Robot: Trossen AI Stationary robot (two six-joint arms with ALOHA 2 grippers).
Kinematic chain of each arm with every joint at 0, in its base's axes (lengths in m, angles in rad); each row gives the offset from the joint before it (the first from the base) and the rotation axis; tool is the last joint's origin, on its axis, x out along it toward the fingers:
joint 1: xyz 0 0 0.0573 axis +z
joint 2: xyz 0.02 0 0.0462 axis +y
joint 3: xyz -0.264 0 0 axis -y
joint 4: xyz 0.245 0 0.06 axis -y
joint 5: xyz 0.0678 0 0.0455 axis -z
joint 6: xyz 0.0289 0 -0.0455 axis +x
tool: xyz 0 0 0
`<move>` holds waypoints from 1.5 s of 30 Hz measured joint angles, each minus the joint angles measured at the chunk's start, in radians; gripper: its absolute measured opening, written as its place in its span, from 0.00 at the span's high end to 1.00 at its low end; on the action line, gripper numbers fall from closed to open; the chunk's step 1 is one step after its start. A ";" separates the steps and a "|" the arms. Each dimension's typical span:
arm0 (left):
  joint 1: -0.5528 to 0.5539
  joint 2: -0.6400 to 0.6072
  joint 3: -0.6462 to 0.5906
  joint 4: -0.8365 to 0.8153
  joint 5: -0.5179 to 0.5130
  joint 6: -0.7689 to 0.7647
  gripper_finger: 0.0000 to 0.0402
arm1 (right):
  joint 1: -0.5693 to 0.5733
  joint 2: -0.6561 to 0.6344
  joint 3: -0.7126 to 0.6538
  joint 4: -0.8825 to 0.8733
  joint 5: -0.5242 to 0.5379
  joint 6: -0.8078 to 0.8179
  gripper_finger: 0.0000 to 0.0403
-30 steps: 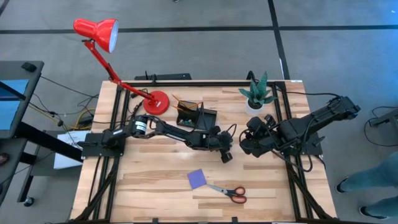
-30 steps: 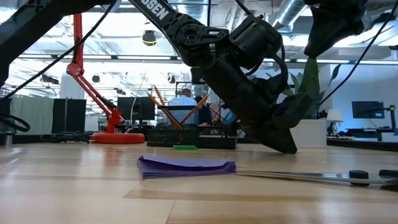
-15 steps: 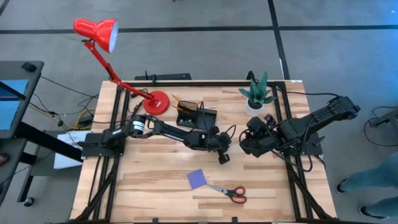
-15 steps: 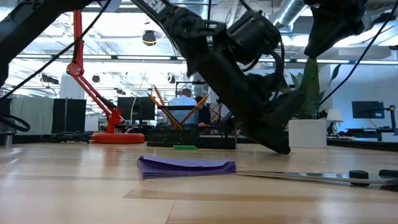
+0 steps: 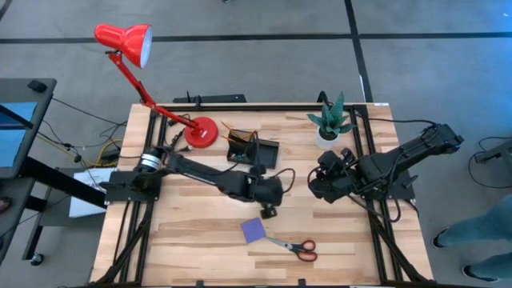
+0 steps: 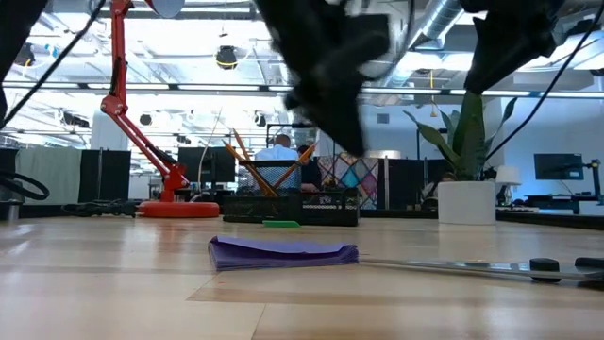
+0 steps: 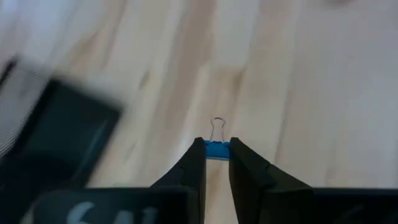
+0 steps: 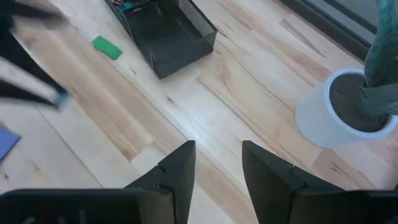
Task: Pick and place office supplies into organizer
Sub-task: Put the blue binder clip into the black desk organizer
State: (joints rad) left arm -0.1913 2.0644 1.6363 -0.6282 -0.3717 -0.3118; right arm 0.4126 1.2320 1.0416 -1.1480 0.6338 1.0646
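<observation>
Left tool [image 7: 217, 154] clenched on blue binder clip [image 7: 217, 149] above tabletop [image 5: 200, 240], near purple notepad [image 5: 254, 230]. Right tool [image 8: 217, 163] released, waiting near plant pot [image 8: 339, 115].

It was an open-plan office or lab. Exposed ceiling ducts [image 6: 453, 14], strip lights and monitors [image 6: 557, 166] stood behind the wooden table [image 5: 200, 232].

One notepad [image 5: 254, 230], one scissors [image 5: 294, 246], one eraser [image 8: 107, 47], one binder clip [image 7: 216, 149], one organizer [image 5: 254, 150]

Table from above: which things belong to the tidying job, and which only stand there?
Job: organizer, blue binder clip held by left gripper, purple notepad, scissors, green eraser.
Bystanders: red lamp, potted plant.
</observation>
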 joint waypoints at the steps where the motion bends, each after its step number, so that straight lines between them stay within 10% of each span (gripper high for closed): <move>1: 0.000 -0.017 0.000 -0.062 -0.011 -0.022 0.92 | 0.000 0.000 -0.006 -0.001 0.000 0.006 0.69; 13: 0.072 -0.176 0.000 -0.609 -0.164 -0.250 0.92 | 0.000 0.000 -0.069 0.009 -0.003 0.117 0.69; 45: 0.351 -0.176 -0.298 -0.210 -0.078 -0.042 0.90 | 0.000 0.000 -0.068 0.047 0.022 0.114 0.69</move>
State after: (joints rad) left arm 0.1596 1.8889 1.3380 -0.8382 -0.4497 -0.3538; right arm 0.4129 1.2316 0.9733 -1.1008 0.6556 1.1790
